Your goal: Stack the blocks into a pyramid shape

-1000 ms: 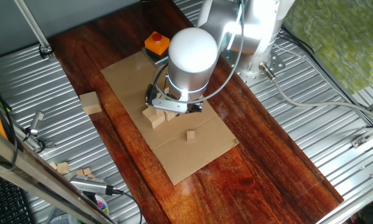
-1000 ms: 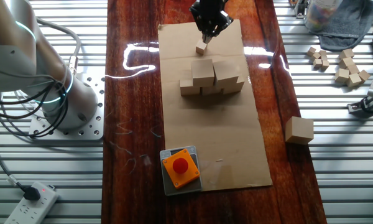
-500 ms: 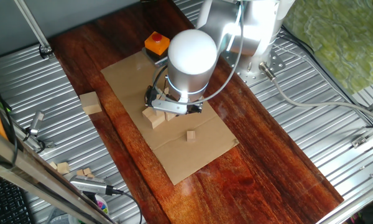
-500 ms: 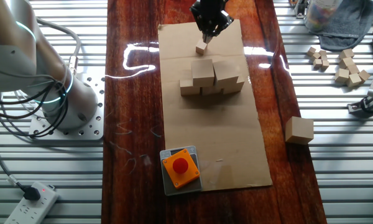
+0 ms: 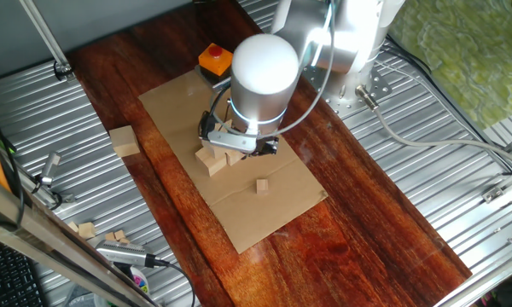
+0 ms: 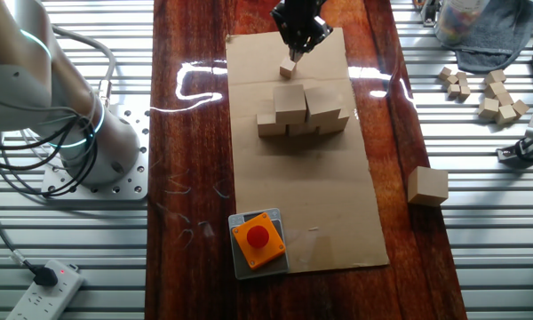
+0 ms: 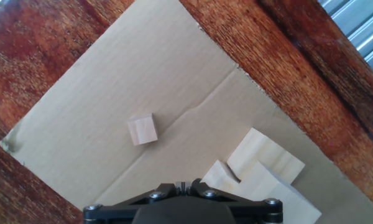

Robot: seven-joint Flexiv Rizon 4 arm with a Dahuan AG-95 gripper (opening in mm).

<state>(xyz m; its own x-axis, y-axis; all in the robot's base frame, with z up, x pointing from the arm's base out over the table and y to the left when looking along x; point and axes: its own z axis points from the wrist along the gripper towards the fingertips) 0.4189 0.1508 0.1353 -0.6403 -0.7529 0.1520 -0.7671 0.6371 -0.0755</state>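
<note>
A robot arm's end effector (image 6: pixel 299 34) hangs above a cardboard sheet (image 6: pixel 311 204) on the wooden surface (image 6: pixel 186 133), beside a part-built stack of blocks (image 6: pixel 302 111): a bottom row with two more on top, the peak apparently not yet placed. Its fingers are closed and holding nothing. A spare block (image 6: pixel 426 186) sits well apart, off the cardboard. Fetching it looks the likely next move, then setting it squarely on top. A tiny cube (image 7: pixel 142 130) lies nearby.
</note>
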